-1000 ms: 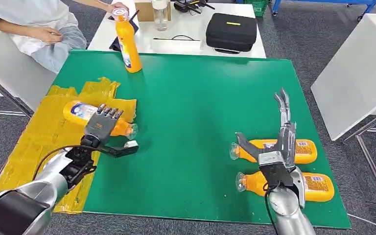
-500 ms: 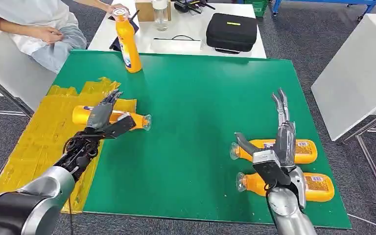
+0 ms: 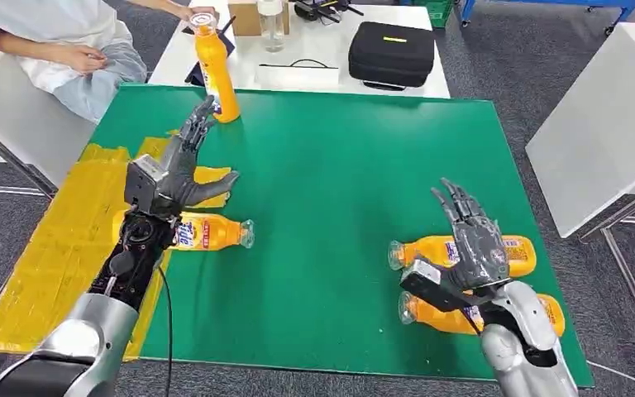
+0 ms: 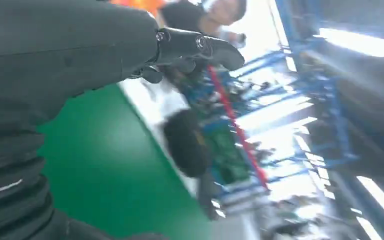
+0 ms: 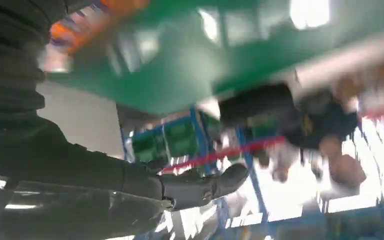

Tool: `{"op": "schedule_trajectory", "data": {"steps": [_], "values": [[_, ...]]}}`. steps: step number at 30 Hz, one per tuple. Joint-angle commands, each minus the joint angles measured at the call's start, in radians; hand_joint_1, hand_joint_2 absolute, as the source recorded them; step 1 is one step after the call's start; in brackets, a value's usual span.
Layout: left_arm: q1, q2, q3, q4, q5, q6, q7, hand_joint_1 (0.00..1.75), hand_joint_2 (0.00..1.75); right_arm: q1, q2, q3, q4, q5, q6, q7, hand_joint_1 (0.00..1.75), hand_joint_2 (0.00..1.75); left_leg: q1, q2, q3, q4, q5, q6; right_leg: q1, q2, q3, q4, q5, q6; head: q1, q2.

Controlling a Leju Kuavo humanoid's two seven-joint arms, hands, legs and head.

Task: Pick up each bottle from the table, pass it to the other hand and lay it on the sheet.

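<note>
Lying on its side at the sheet's [image 3: 58, 248] edge, one bottle [image 3: 207, 232] rests partly on green table [image 3: 331, 165]. The left hand [image 3: 174, 169], spread and empty, hovers above it. The right hand [image 3: 467, 240], also spread and empty, hangs over two bottles [image 3: 430, 248], likely next.

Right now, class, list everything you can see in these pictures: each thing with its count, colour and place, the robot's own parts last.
Lying bottles: three, orange; one by the yellow sheet's edge, two near the right hand.
Upright bottle: one, orange, table's far edge, a person's hand on its cap.
Sheet: one, yellow, table's left side.
Table: one, green.
Case: one, black, white table behind.
People: one seated far left, at least one more beyond the table.
Left hand: open, above sheet.
Right hand: open, over the two bottles.
</note>
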Motion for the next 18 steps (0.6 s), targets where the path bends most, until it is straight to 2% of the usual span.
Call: {"op": "schedule_trajectory", "data": {"steps": [1,3,4,5,6,9,11,12,13,15,16,18], "values": [[0.03,0.003,-0.092,-0.146,0.061,-0.004,0.041,0.0,1.75,0.023,-0.083,-0.136,0.024,-0.022,0.12,-0.053,0.0,1.75,0.0,-0.002,0.008,0.001,-0.004,-0.001,0.0,-0.003,0.008,0.001,-0.004,-0.002,0.0,0.0],[0.031,0.004,-0.088,-0.14,0.08,-0.012,0.035,0.0,1.75,0.025,-0.079,-0.135,0.02,-0.013,0.138,-0.056,0.0,1.75,0.0,0.0,0.008,0.001,-0.004,-0.002,0.001,-0.001,0.008,0.0,-0.004,-0.002,0.0,0.0],[0.044,0.005,-0.09,-0.143,0.095,-0.025,0.023,0.0,1.75,0.045,-0.104,-0.139,0.01,0.005,0.144,-0.072,0.0,1.75,0.0,0.001,0.013,0.003,-0.008,-0.003,0.001,-0.001,0.013,0.003,-0.008,-0.003,0.0,0.0],[0.053,0.004,-0.093,-0.146,0.1,-0.028,0.016,0.0,1.75,0.054,-0.116,-0.154,0.013,0.003,0.154,-0.073,0.0,1.75,-0.001,0.0,0.007,0.0,-0.003,-0.001,0.0,-0.001,0.007,0.0,-0.003,-0.001,0.0,0.0],[0.061,0.004,-0.098,-0.151,0.101,-0.03,0.01,0.0,1.75,0.058,-0.124,-0.172,0.02,0.009,0.154,-0.073,0.0,1.75,0.0,-0.001,0.011,0.001,-0.006,-0.003,0.001,-0.002,0.011,0.002,-0.006,-0.003,-0.001,0.0],[0.074,0.0,-0.113,-0.161,0.097,-0.027,0.006,0.0,1.75,0.072,-0.129,-0.214,0.042,0.022,0.151,-0.074,0.0,1.75,0.0,-0.001,0.006,-0.001,-0.002,-0.001,0.0,-0.002,0.006,-0.001,-0.002,-0.001,0.0,0.0],[0.076,0.002,-0.121,-0.154,0.091,0.007,0.013,0.0,1.75,0.04,-0.12,-0.224,0.099,0.082,0.132,-0.077,0.0,1.75,0.0,-0.001,0.013,0.002,-0.008,-0.003,0.001,-0.003,0.014,0.002,-0.008,-0.003,0.0,0.0],[0.076,0.001,-0.119,-0.146,0.102,0.003,0.015,0.0,1.75,0.014,-0.115,-0.219,0.135,0.087,0.136,-0.079,0.0,1.75,0.0,0.001,0.005,-0.001,-0.003,-0.001,0.0,0.0,0.005,-0.001,-0.002,-0.001,-0.001,0.0],[0.076,0.001,-0.12,-0.143,0.102,0.005,0.015,0.0,1.75,0.003,-0.113,-0.217,0.146,0.09,0.137,-0.081,0.0,1.75,0.0,0.002,0.01,0.001,-0.006,-0.002,0.001,0.0,0.01,0.0,-0.004,-0.002,0.0,0.0],[0.076,0.001,-0.119,-0.141,0.103,0.005,0.015,0.0,1.75,-0.005,-0.111,-0.214,0.154,0.091,0.138,-0.082,0.0,1.75,0.0,0.002,0.005,-0.001,-0.003,-0.001,0.0,0.001,0.005,-0.001,-0.001,-0.001,-0.001,0.0],[0.076,0.001,-0.119,-0.141,0.103,0.005,0.015,0.0,1.75,-0.005,-0.111,-0.214,0.154,0.091,0.138,-0.082,0.0,1.75,0.0,0.003,0.008,0.001,-0.005,-0.001,0.001,0.001,0.008,0.0,-0.003,-0.002,0.0,0.0],[0.076,0.001,-0.119,-0.141,0.103,0.005,0.015,0.0,1.75,-0.005,-0.111,-0.214,0.154,0.091,0.138,-0.082,0.0,1.75,0.0,0.001,0.004,-0.001,-0.002,-0.001,0.0,0.0,0.005,-0.001,-0.002,-0.001,0.0,0.0]]}}
